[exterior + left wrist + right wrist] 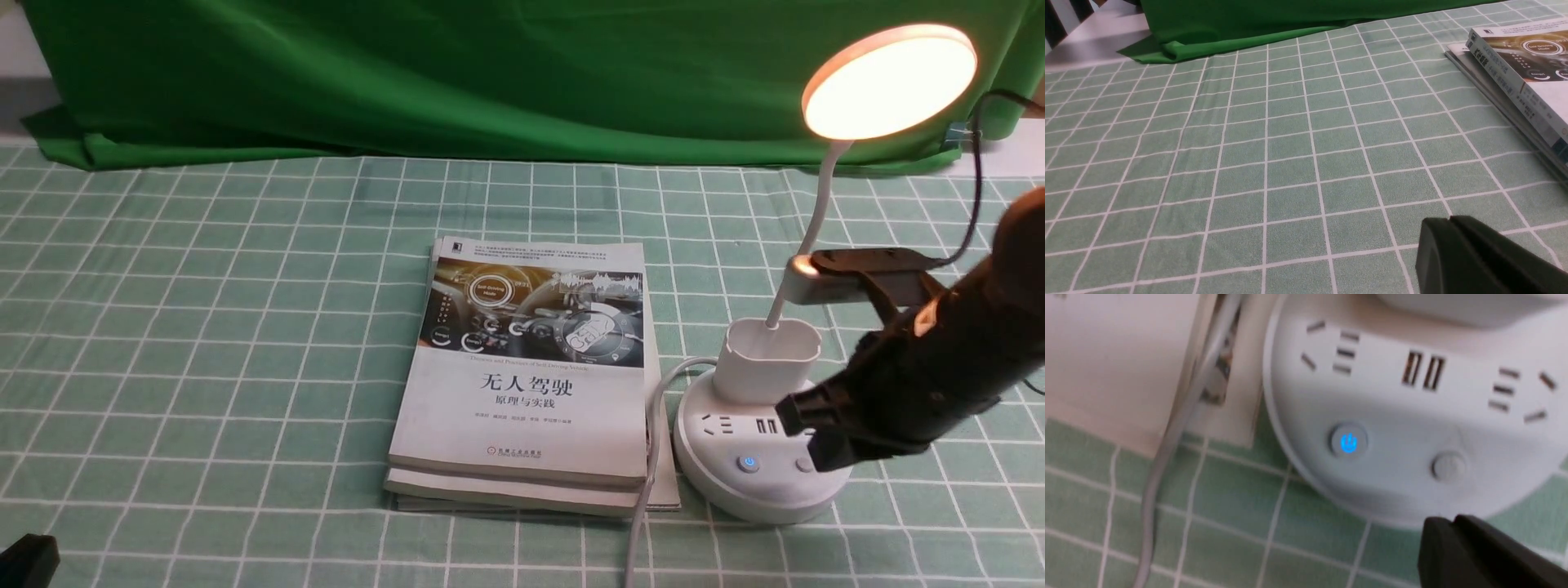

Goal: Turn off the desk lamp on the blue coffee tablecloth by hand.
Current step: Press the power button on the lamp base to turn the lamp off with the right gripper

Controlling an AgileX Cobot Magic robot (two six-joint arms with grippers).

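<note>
The white desk lamp (755, 457) stands at the right on the pale green-blue grid tablecloth (245, 327). Its round head (890, 80) glows. The base carries sockets, a blue-lit power button (749, 463) and a plain round button (804, 465); both show in the right wrist view, the lit button (1348, 442) and the plain button (1448, 466). My right gripper (824, 445) is shut and empty, hovering just over the base's right front, close to the plain button; it also shows in the right wrist view (1447, 522). My left gripper (1449, 222) is shut and empty, low over the cloth; only a black corner (28, 559) shows in the front view.
Two stacked books (526, 376) lie left of the lamp base. The lamp's grey cable (645, 498) runs from the base toward the front edge. A dark green cloth (408, 73) hangs behind. A black cable (976, 163) trails by the lamp head.
</note>
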